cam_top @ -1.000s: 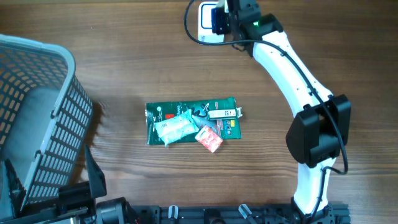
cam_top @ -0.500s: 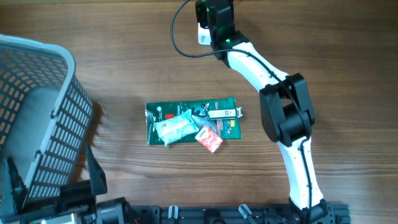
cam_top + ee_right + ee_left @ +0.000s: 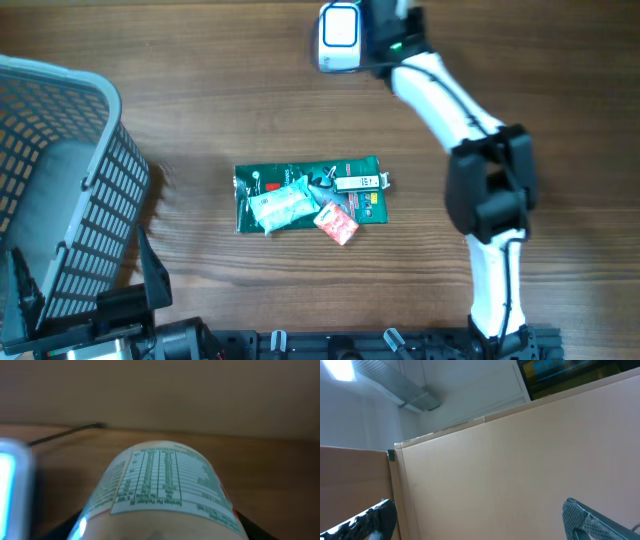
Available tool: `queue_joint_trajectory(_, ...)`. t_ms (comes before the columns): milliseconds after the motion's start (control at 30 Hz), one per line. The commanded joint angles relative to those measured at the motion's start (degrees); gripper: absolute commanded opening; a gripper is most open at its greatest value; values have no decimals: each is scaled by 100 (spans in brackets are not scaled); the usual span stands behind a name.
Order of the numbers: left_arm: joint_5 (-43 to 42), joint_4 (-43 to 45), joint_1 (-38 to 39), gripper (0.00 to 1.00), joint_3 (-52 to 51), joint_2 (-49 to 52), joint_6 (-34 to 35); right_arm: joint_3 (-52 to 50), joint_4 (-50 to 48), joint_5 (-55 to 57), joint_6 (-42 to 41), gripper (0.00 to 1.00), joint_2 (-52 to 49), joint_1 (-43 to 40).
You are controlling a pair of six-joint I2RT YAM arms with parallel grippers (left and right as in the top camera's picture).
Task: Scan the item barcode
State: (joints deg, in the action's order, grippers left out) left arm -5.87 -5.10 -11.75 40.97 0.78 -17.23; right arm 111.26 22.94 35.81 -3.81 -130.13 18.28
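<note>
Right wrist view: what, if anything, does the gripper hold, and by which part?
The right gripper holds a rounded white container with a nutrition label by its sides, at the near end.

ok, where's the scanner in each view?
Overhead: scanner at the top edge, about centre.
Left wrist: not in it.
Right wrist: the glowing blue-white strip at the left edge, left of the labelled container.
Shared landmark: the wooden table, seen behind the container in the right wrist view.
</note>
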Motion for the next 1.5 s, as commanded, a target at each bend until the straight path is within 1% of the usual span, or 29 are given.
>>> queue_joint_trajectory(0,55,20,-37,100,-48,-50,-26,81,868,42,-802,67,326,-957)
queue_joint_trajectory(67,55,17,-35,100,-48,-50,-24,79,1635,-658,-1169,67,317,-1683)
queue_joint_trajectory(167,55,20,-37,100,-48,-50,-26,79,2155,-1775,-1392,67,317,-2629)
queue_joint_trajectory(233,55,20,-37,100,-48,-50,-26,79,2457,-2557,-1484,66,304,-3475)
queue_joint_trajectory(300,55,15,-37,100,-48,-50,-26,74,2570,-3038,-1460,66,236,-4249)
queue_joint_trajectory(367,55,-20,-37,100,-48,-50,-26,74,2603,-3058,-1458,67,114,-4728)
queue_joint_trajectory(433,55,-208,-37,100,-48,-50,-26,74,2597,-3060,-1419,70,-129,-5226)
queue_joint_trajectory(567,28,-339,-37,100,-48,-50,-24,74,2621,-3058,-1421,73,-662,-5694)
queue_joint_trajectory(633,-111,-479,-37,100,-48,-50,-26,74,2704,-3058,-1421,75,-820,-5777)
queue_joint_trajectory(667,-192,-535,-37,100,-48,-50,-26,74,2732,-3058,-1416,83,-826,-5803)
queue_joint_trajectory(700,-341,-621,-37,100,-48,-50,-28,101,2756,-3064,-1357,96,-778,-5812)
queue_joint_trajectory(733,-424,-619,-37,100,-48,-44,-26,136,2796,-3077,-1235,100,-710,-5812)
queue_joint_trajectory(767,-485,-623,-37,100,-48,-39,-28,197,2861,-3077,-1121,100,-605,-5812)
queue_joint_trajectory(833,-485,-789,-37,100,-48,-39,-17,269,3014,-3080,-1182,100,44,-5812)
queue_joint_trajectory(900,-503,-927,-37,100,-63,-39,584,269,3093,-3130,-1478,100,693,-5772)
queue_joint_trajectory(1000,-501,-964,-37,100,-260,-39,1034,269,3294,-4083,-1751,100,1698,-5635)
queue_joint_trajectory(1067,-501,-975,-37,100,-568,-39,1370,269,3493,-4538,-1886,100,2164,-5370)
queue_joint_trajectory(1133,-501,-973,-37,100,-1019,-39,1519,269,3906,-4581,-1923,100,2485,-4916)
queue_joint_trajectory(1233,-476,-925,-37,100,-1615,-39,1766,269,4712,-4653,-1939,100,2594,-4194)
queue_joint_trajectory(1267,-476,-861,-37,100,-1893,-39,1886,262,5475,-4999,-2015,100,2531,-3602)
queue_joint_trajectory(1300,-457,-737,-37,100,-2146,-39,1967,262,5869,-5038,-2022,100,2503,-3152)
queue_joint_trajectory(1433,-455,-769,-37,100,-2192,-39,1965,262,6417,-5056,-2046,100,2490,-2094)
queue_joint_trajectory(1467,-450,-813,-37,100,-2192,-39,1965,262,6463,-5080,-2291,100,2490,-1720)
